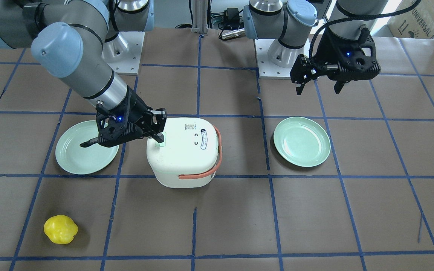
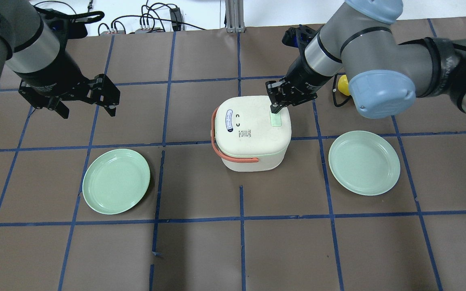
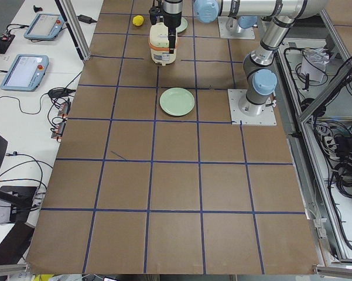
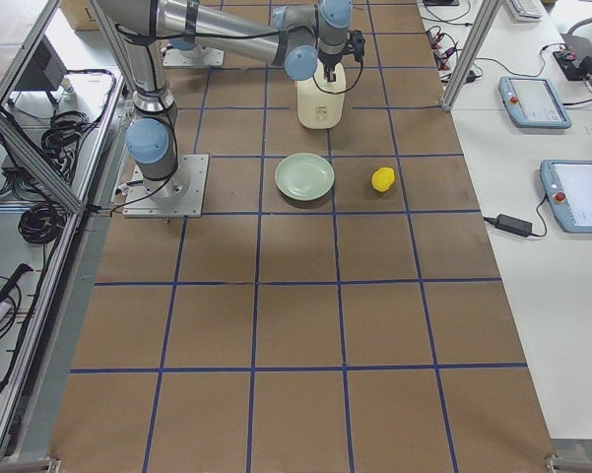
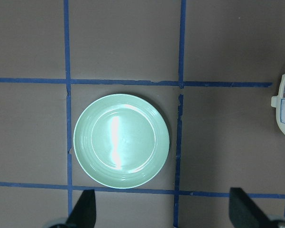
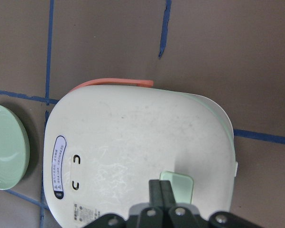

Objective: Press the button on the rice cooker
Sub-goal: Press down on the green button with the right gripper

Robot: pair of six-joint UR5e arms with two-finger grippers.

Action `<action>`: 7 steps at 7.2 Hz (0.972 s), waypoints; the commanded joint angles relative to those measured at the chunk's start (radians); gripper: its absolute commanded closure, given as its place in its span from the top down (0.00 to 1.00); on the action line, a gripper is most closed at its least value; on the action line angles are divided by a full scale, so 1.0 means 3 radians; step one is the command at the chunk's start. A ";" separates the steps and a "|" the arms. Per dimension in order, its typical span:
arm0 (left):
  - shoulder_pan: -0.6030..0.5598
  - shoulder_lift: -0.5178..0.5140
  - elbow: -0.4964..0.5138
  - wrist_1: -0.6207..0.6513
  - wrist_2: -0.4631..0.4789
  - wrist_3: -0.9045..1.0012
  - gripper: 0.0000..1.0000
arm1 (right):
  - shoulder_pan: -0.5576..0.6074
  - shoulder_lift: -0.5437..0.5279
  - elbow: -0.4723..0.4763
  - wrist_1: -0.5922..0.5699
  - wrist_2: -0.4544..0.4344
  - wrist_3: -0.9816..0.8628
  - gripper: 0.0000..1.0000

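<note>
The right gripper's [image 6: 161, 185] two fingers [image 6: 155, 194] are pressed together with no gap between them, grasping nothing. Their joined tips come down on the left edge of the mint green button [image 6: 179, 183], low in the right wrist view; how far the button is pushed in cannot be told. The button sits on the lid's upper right corner in the overhead view, on the closed white rice cooker [image 2: 249, 135], which stands at the middle of the table [image 2: 200, 250]. Its salmon strap handle [image 2: 216, 141] lies folded along the left and lower edges there. The right arm slants in from the upper right of the overhead view. Below it, at right, lies a pale green plate [image 2: 364, 162], and a yellow lump [image 2: 342, 85] shows partly behind the arm's wrist. The left gripper [image 2: 87, 110] hangs in the upper left of the overhead view, well apart from the cooker. Its fingers [image 5: 85, 213] are spread wide and hold nothing. In the left wrist view they frame a second plate [image 5: 121, 140] lying on the table beneath, and the cooker's edge shows at that frame's right border.
</note>
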 commanded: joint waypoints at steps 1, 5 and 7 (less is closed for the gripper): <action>0.0000 0.0000 0.0001 0.0001 0.0000 0.0005 1.00 | 0.0000 0.0018 0.0018 -0.0055 0.0000 -0.0001 0.08; 0.0000 0.0000 0.0001 0.0001 0.0000 0.0000 1.00 | -0.0005 0.0053 0.0018 -0.0117 0.0000 -0.0011 0.08; 0.0000 0.0000 0.0001 -0.0004 0.0000 0.0000 1.00 | -0.0015 0.0064 0.0024 -0.0122 0.0000 -0.0037 0.08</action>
